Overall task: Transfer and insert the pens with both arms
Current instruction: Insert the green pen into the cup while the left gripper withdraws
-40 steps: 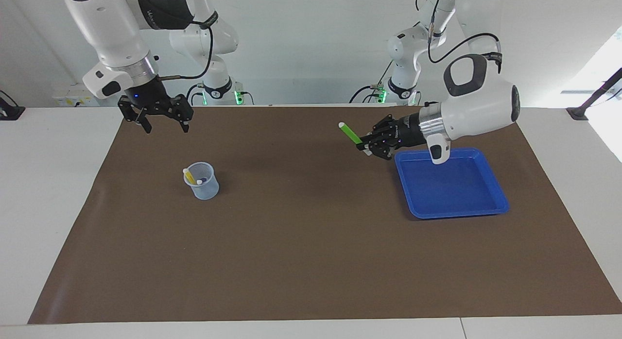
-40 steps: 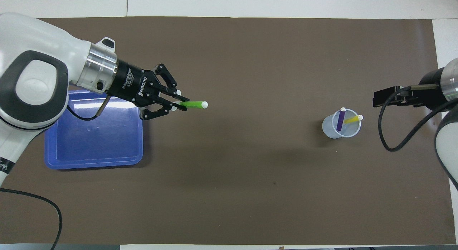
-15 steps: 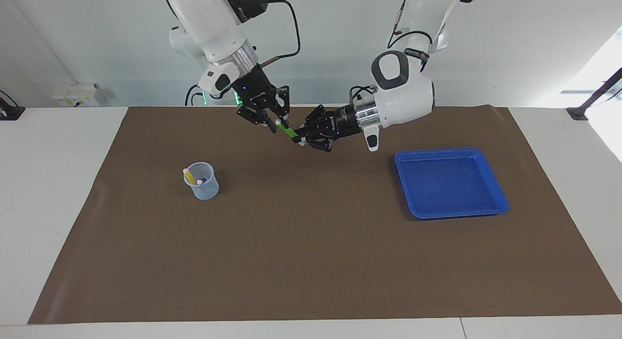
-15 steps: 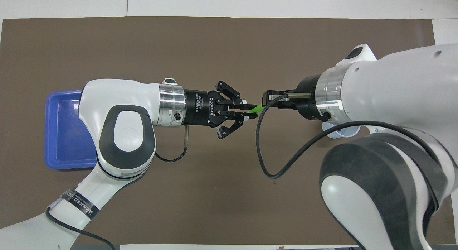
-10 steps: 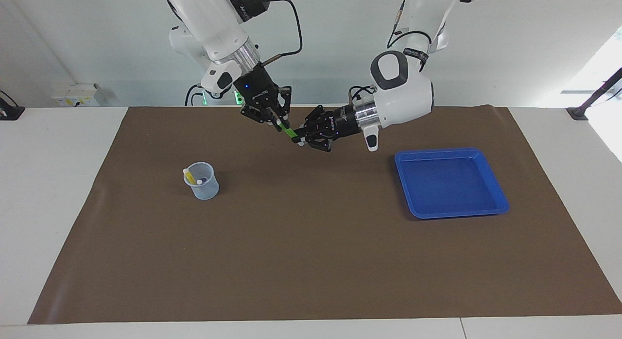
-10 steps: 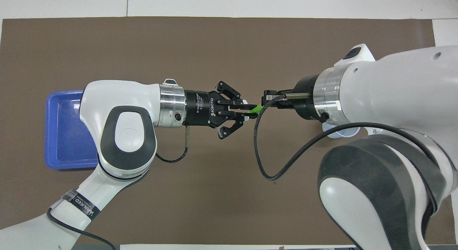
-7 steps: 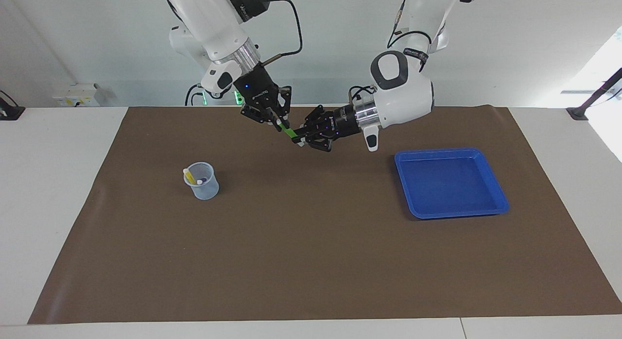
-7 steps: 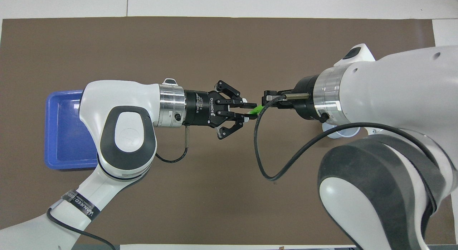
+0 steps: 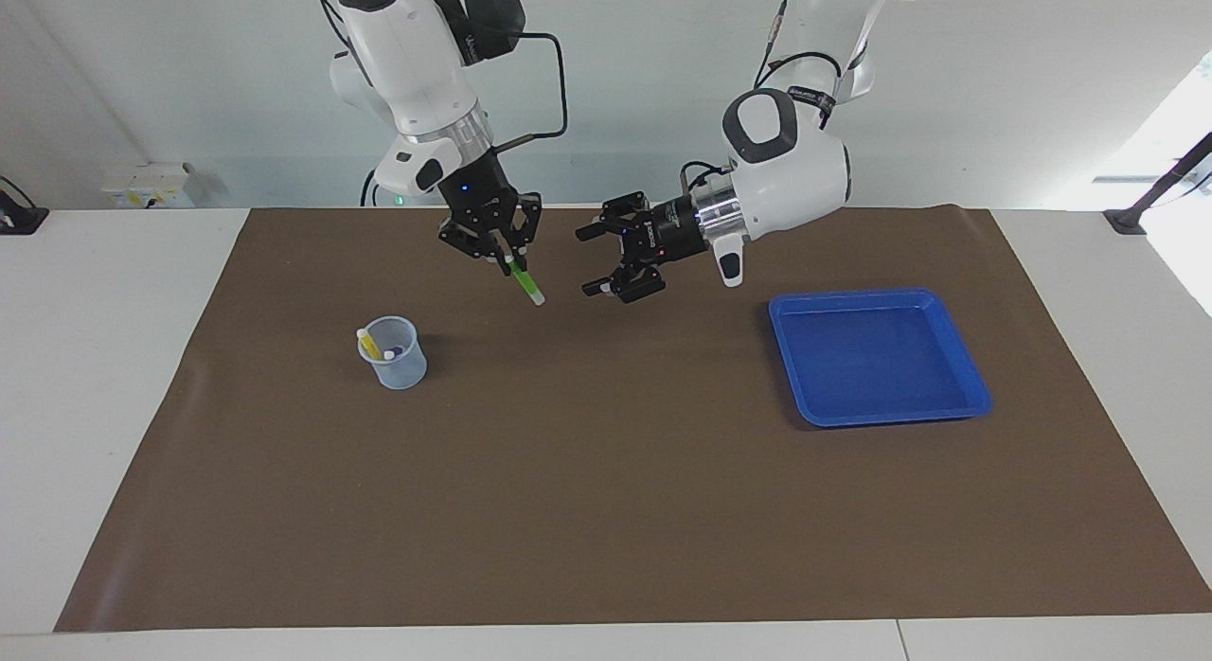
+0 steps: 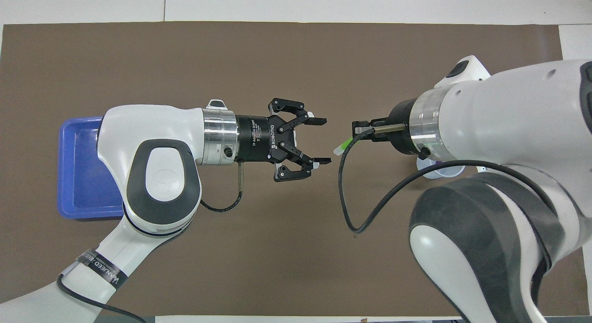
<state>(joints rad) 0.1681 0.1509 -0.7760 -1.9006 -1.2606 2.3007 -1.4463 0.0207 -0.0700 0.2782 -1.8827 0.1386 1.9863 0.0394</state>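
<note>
**Green pen now in the right hand, cup next**

The right hand (image 9: 504, 255) is closed on the upper end of the green pen (image 9: 524, 285), which hangs tilted with its pale tip pointing down, up in the air over the brown mat (image 9: 606, 509) near the middle of the worktop. The left hand (image 9: 598, 261) is just beside it, fingers spread wide and holding nothing, also over the mat.

The clear cup (image 9: 394, 352) stands toward the right arm's end of the worktop, with the yellow pen (image 9: 367, 342) leaning inside it; a second pale tip shows beside it, probably the purple pen. The blue tray (image 9: 879, 356) at the left arm's end looks empty.

The green pen appears light, stiff and smooth-sided, so a pinch on its barrel should carry it without strain, though a slim round body could swivel between the fingers if gripped too near one end. Held by its top as now, the free lower length is what should enter the cup. The opening is narrow and already crowded, and the light cup could tip if the pen nudges its rim.
</note>
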